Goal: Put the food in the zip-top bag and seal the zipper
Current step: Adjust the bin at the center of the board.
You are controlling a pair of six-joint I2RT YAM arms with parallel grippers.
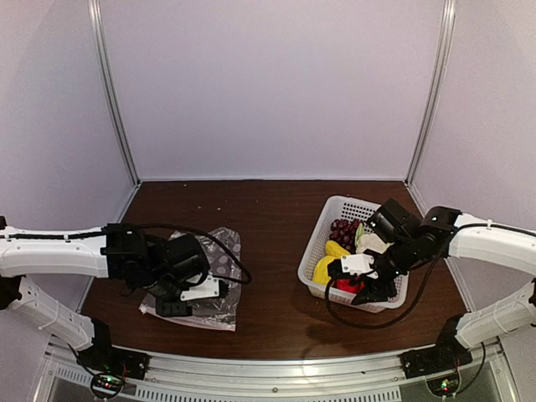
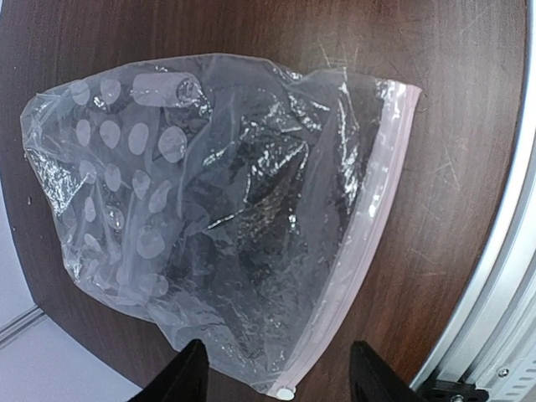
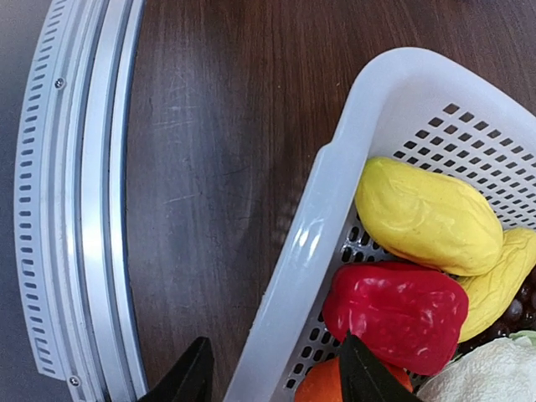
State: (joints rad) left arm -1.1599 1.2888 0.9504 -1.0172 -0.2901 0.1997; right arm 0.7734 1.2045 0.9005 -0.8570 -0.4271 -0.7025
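The food (image 1: 335,251) lies in the basket (image 3: 293,276) at four o'clock on the surface (image 1: 268,209); my right gripper (image 3: 275,356), apart above its rim, should shift inward over the red pepper (image 3: 394,314), while my left gripper (image 2: 280,364), also apart, hovers over the zip-top bag (image 2: 209,209).

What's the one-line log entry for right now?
left gripper: open above zip-top bag | right gripper: open at white basket rim | bag: looks empty on table | toy food: in basket

Bare table (image 1: 272,243) between zip-top bag (image 1: 224,251) at left and white basket (image 1: 322,230) at right: open lane, near to far. Far strip behind both free. Basket interior crowded with food (image 3: 423,213). Basket's near-left wall sits between spread fingers of right gripper (image 3: 276,368). Left gripper (image 2: 280,373), fingers apart, overhangs bag's near edge. Metal rail (image 3: 75,209) bounds near side.
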